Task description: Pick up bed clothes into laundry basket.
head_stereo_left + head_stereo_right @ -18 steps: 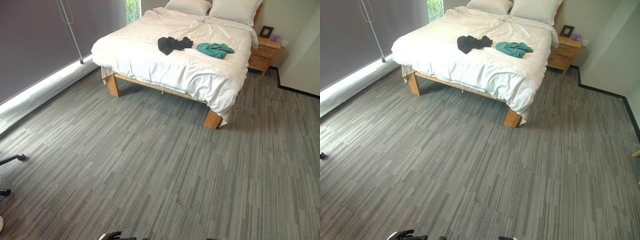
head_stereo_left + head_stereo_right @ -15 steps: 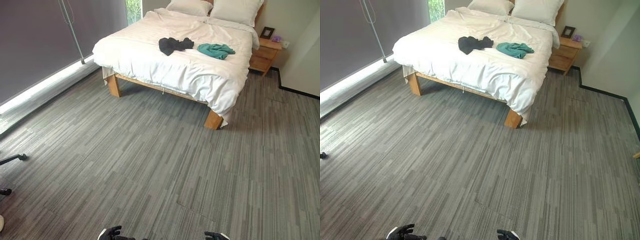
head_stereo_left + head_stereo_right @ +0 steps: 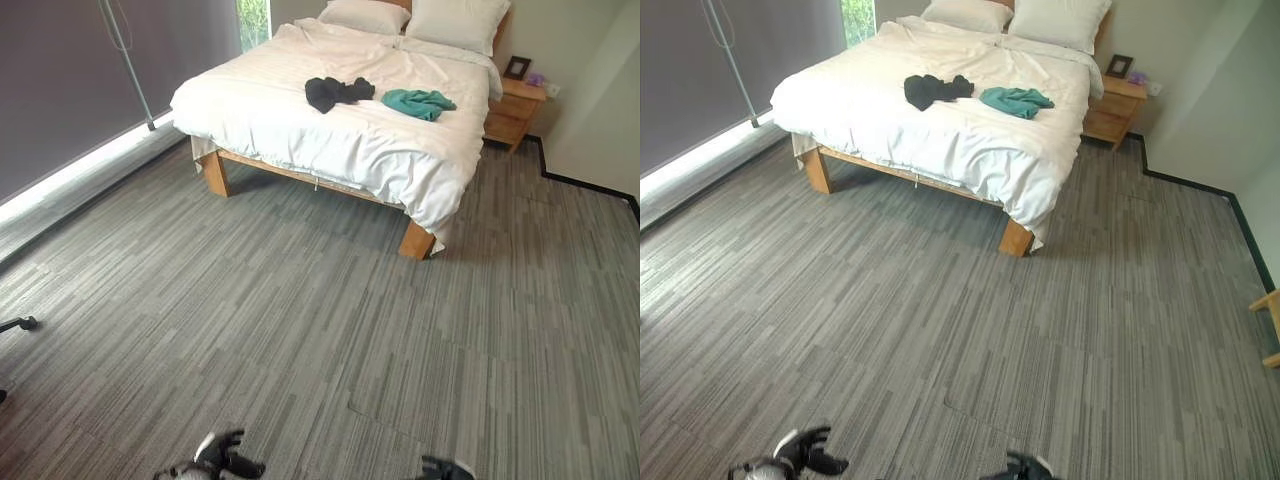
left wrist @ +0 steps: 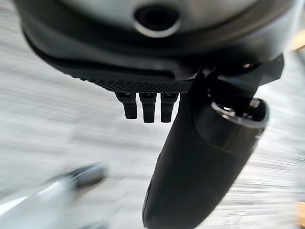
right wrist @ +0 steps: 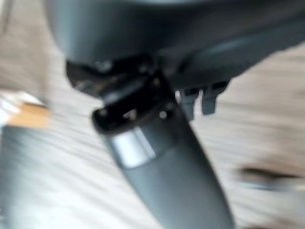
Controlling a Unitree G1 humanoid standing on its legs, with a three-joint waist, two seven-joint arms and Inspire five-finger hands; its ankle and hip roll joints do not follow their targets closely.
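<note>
I count two garments at twelve o'clock on the white-quilted wooden bed (image 3: 330, 140): one crumpled black garment (image 3: 335, 92), one crumpled teal garment (image 3: 416, 102). My left hand (image 3: 222, 460) and right hand (image 3: 440, 468), six o'clock, hang relaxed, empty.

A white bed (image 3: 330, 130) stands well across the grey floor (image 3: 300, 330) with black clothes (image 3: 335, 92) just beside teal clothes (image 3: 417, 102) on it, a nightstand (image 3: 512, 108) past it, both hands low: left (image 3: 222, 458), right (image 3: 445, 469).
</note>
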